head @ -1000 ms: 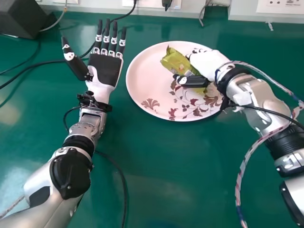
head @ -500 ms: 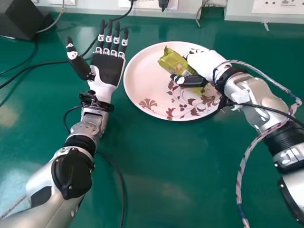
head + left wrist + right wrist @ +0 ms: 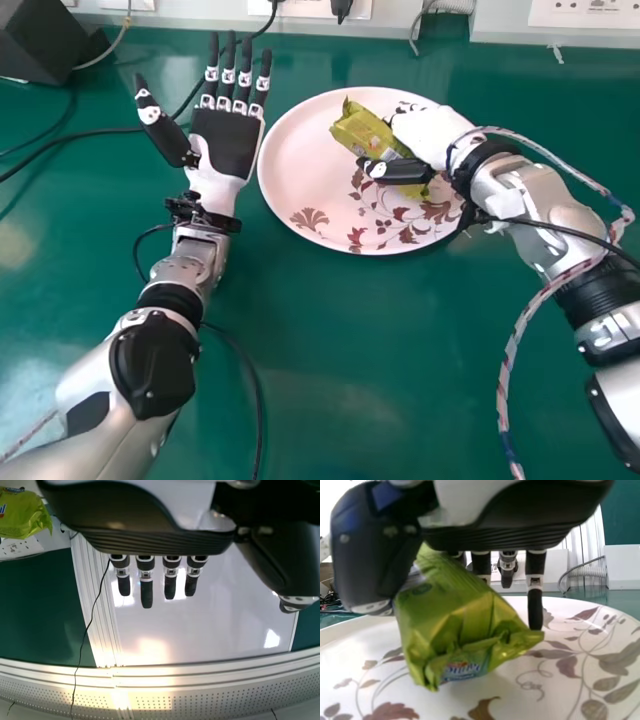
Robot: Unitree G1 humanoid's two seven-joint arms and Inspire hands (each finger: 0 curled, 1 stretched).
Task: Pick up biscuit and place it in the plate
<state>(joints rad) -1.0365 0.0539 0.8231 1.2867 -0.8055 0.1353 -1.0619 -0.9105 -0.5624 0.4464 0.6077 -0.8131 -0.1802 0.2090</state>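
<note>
Sitting at the far left of the table [image 3: 330, 330] is a black box [image 3: 38, 40], with dark cables [image 3: 100, 131] trailing nearby. Next comes the left hand [image 3: 222, 145], palm up, its fingers [image 3: 228, 78] straight and wide apart and its thumb out to the left. Just beside it lies the round pale plate [image 3: 290, 170], patterned with reddish-brown leaves and curling stems. The green biscuit packet [image 3: 370, 130] is tilted over the plate, within its rim; whether it touches the surface, I cannot tell. At the packet's right is the right hand [image 3: 428, 133], holding it between thumb and fingers [image 3: 535, 607], the thumb across its near side. A braided cable [image 3: 503, 400] loops beside the right arm, and a white socket panel [image 3: 600, 12] sits behind the table at the far right.
</note>
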